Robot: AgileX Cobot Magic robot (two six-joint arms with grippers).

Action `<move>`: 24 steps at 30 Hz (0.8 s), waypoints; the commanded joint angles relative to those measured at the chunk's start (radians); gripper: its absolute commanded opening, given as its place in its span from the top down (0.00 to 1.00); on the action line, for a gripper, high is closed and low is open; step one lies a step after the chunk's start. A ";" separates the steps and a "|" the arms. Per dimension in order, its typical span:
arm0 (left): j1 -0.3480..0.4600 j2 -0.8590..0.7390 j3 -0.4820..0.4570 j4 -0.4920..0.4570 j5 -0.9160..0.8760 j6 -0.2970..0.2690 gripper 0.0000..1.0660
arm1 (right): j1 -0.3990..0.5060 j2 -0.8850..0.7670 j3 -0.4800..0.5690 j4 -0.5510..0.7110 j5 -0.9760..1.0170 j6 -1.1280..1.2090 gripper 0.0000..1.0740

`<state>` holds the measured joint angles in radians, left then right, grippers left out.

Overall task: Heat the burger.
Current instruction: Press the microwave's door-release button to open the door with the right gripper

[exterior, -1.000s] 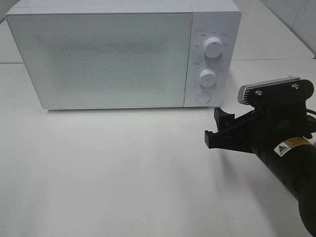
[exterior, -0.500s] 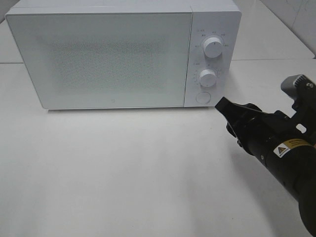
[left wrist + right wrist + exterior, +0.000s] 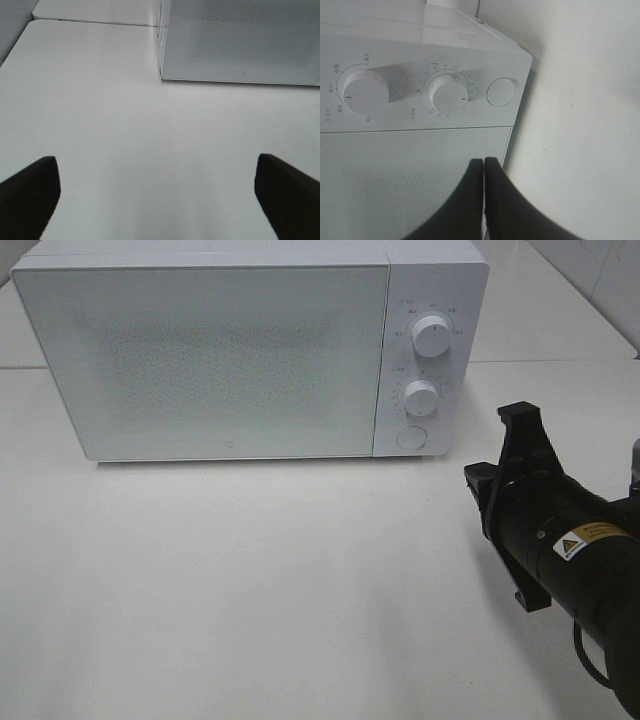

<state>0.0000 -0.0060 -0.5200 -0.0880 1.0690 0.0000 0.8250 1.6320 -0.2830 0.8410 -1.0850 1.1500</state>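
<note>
The right gripper (image 3: 484,162) has its fingers pressed together and holds nothing; it points at the white microwave (image 3: 250,350), near the lower knob (image 3: 421,397). The left gripper (image 3: 156,165) is spread wide above the white table (image 3: 250,580). The microwave door is closed; where the burger is, I cannot tell.

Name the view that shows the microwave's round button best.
Right wrist view: the button is large, close and unblocked. Exterior high shows it small, below the lower dial. Left wrist shows only the microwave's door.
</note>
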 commanded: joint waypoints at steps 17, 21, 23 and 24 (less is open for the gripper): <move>0.001 -0.021 0.002 -0.003 0.001 0.000 0.08 | 0.001 0.142 -0.111 0.009 0.010 0.104 1.00; 0.001 -0.021 0.002 -0.003 0.001 0.000 0.08 | 0.001 0.188 -0.146 0.031 0.012 0.104 1.00; 0.001 -0.021 0.002 -0.003 0.001 0.000 0.08 | -0.009 0.210 -0.166 0.039 0.012 0.103 1.00; 0.001 -0.021 0.002 -0.003 0.001 0.000 0.08 | -0.027 0.229 -0.184 0.028 0.030 0.103 1.00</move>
<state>0.0000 -0.0060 -0.5200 -0.0880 1.0690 0.0000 0.8200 1.8390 -0.4400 0.8730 -1.0710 1.2540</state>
